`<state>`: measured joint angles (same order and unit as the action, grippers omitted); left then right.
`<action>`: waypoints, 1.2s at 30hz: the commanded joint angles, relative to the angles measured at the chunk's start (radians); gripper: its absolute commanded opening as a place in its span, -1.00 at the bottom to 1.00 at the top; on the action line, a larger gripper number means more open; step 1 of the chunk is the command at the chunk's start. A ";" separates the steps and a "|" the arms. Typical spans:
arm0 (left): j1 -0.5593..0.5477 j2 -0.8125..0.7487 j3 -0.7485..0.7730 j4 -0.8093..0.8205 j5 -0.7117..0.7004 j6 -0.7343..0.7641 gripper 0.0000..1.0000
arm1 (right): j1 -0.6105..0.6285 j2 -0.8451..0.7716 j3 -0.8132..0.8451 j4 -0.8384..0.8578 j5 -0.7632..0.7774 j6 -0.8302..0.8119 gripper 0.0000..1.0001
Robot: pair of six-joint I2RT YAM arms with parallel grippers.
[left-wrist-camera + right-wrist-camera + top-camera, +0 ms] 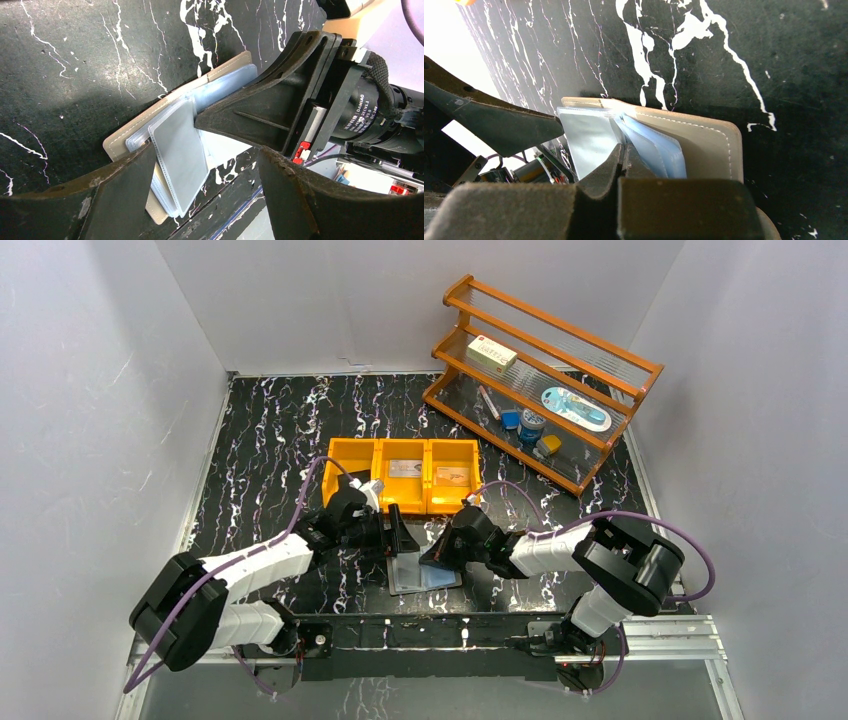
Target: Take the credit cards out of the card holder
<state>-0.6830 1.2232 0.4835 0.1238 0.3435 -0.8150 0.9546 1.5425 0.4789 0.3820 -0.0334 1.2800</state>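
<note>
Right end effector [624,156] closed, tips touching the pale blue-grey lining of the open grey two-leaf card holder [704,142], which lies flat on the black marbled desk [734,60]. Left end effector [206,152] open, empty; holder's sleeves show between its fingers.

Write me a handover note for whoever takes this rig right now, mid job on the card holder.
Left gripper: open, over the left edge of the card holder, holding nothing.
Right gripper: shut, tips down among the pale blue sleeves; whether it pinches one cannot be told.
Card holder: open on the table, near the arms' bases.
Done: a silvery card and a tan card lie in the orange bin.
Left: no card shows in the visible sleeves; check the others.
</note>
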 commanded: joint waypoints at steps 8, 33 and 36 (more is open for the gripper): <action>-0.004 -0.051 0.013 -0.034 -0.040 -0.010 0.48 | -0.010 0.041 -0.059 -0.192 0.047 -0.038 -0.96; -0.049 0.081 0.025 0.127 0.165 -0.016 0.32 | -0.013 0.025 -0.057 -0.147 0.008 -0.069 -0.91; -0.072 0.085 0.060 0.105 0.163 0.001 0.27 | -0.028 0.012 -0.015 -0.129 -0.097 -0.147 -0.81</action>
<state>-0.7261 1.3102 0.4854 0.2050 0.4412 -0.8310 0.9428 1.5425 0.4747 0.4011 -0.0582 1.2591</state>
